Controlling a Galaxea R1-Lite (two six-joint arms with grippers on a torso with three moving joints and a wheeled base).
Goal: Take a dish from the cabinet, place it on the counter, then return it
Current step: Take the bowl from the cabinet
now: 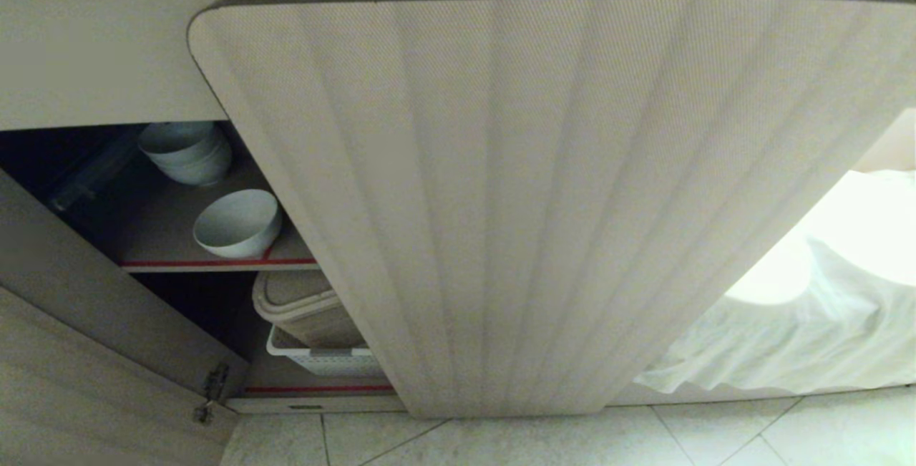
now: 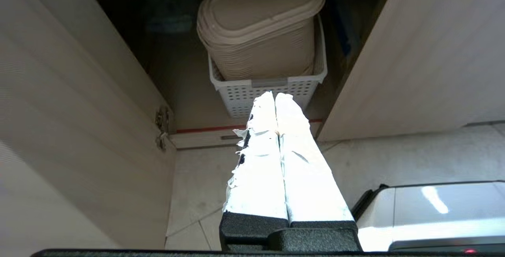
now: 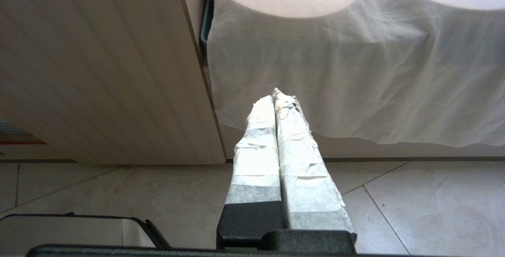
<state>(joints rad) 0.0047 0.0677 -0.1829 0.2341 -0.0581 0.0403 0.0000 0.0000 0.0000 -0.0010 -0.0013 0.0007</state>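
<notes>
The cabinet point(image 1: 501, 201) stands open, and its pale beige door, fluted in shallow vertical ribs with a fine woven-looking grain, swings out to fill most of the head view. Behind it the interior is dark, with flat shelves whose front edges carry a thin red strip. On the upper shelf sits the dish point(image 1: 236, 222), a smooth glossy white round bowl tipped a little on its side near the shelf's front edge; further back on the same shelf is a stack of white bowls point(image 1: 187, 151) nested together. On the lower shelf a white perforated plastic basket point(image 2: 268, 91) holds a beige ribbed container point(image 2: 260, 32) with a rounded rectangular lid (its sides are finely ridged). A steel hinge point(image 2: 161, 126) shows on the other door. No writing can be read anywhere. The left gripper point(image 2: 275, 96), its fingers wrapped in ragged white tape, is pressed closed and empty, held low in front of the basket. The right gripper point(image 3: 274, 97), taped likewise, is closed on nothing too, just before a draped white cloth point(image 3: 355, 71) above glossy pale floor tiles point(image 3: 394, 201).
</notes>
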